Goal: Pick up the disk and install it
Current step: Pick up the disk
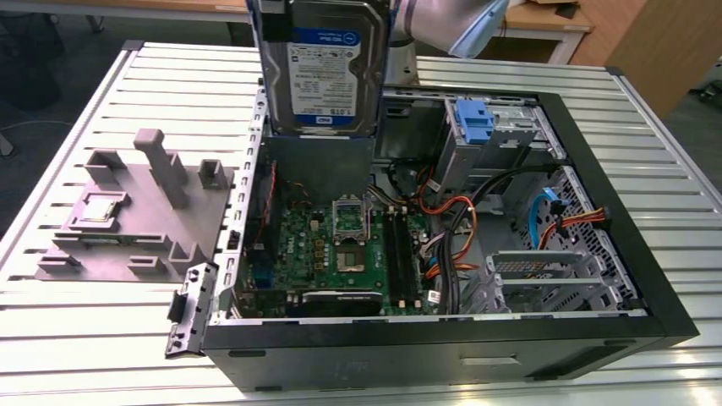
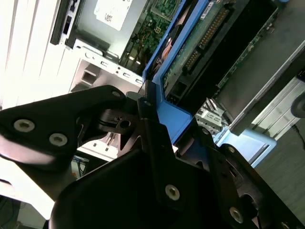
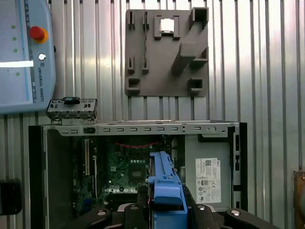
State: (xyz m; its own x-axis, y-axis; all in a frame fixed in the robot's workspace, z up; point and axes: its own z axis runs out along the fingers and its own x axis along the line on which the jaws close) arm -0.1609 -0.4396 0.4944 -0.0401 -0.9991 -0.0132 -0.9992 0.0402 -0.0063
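Pick-up done: flat silver-grey rectangular disk in blue plastic bracket [image 1: 319,72] hangs upright above open black metal computer case [image 1: 451,342]. Black gripper [image 3: 166,199] apparently clamps the bracket. Installation outstanding.

— Drives on hand?
— One disk [image 1: 319,68], blue-bracketed.
— Enclosures?
— One open computer case [image 1: 451,359]; one motherboard [image 1: 321,249] inside.
— Remainder?
— One grey fixture plate [image 1: 124,224]; one teach pendant [image 3: 24,57]; one detached panel strip [image 1: 189,309]; one slatted table [image 1: 101,338].

Matte black gripper [image 2: 148,112] of broad, rounded linkage plates [image 2: 71,119] fastened by silver round-head screws [image 2: 172,192], carried on a smooth pale silver-grey arm [image 1: 445,25].
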